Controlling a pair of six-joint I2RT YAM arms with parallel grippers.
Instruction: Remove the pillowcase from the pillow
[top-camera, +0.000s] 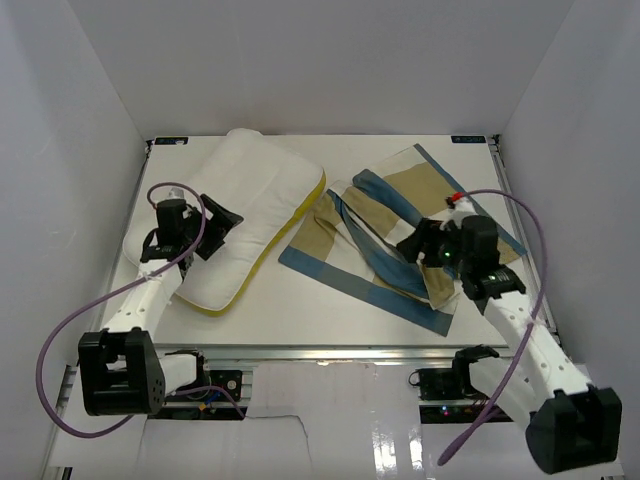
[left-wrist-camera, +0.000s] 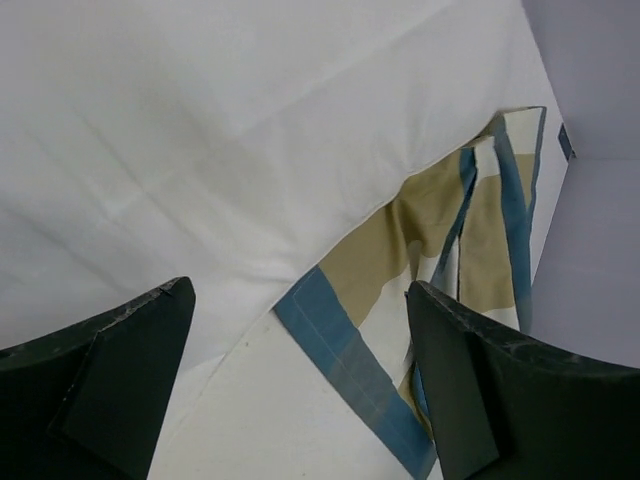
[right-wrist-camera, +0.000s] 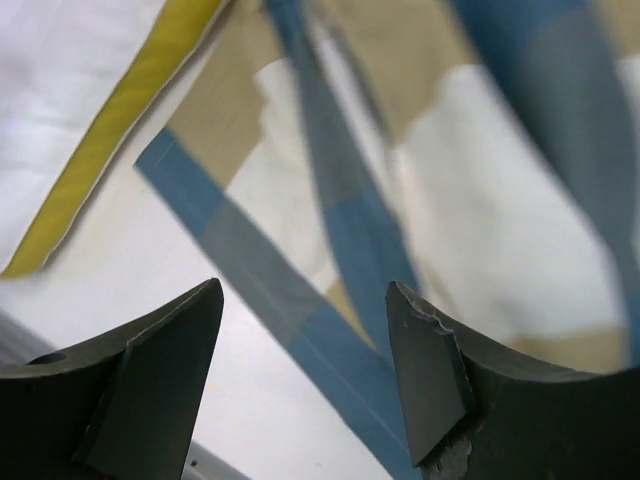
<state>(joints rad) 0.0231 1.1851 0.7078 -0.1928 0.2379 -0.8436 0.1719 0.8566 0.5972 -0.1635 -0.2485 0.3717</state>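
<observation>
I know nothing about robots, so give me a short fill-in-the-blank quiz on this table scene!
The pillow has ____ piping along its edge.
In the top view, the pillowcase lies on the ____ side of the table.
Both the left gripper and the right gripper are ____, holding nothing.
Missing words: yellow; right; open.

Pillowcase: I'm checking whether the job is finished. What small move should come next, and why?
Probably just lift both arms clear. The pillowcase lies crumpled right of the pillow, seemingly fully off it, and the left gripper and right gripper are both open, holding nothing.
</observation>
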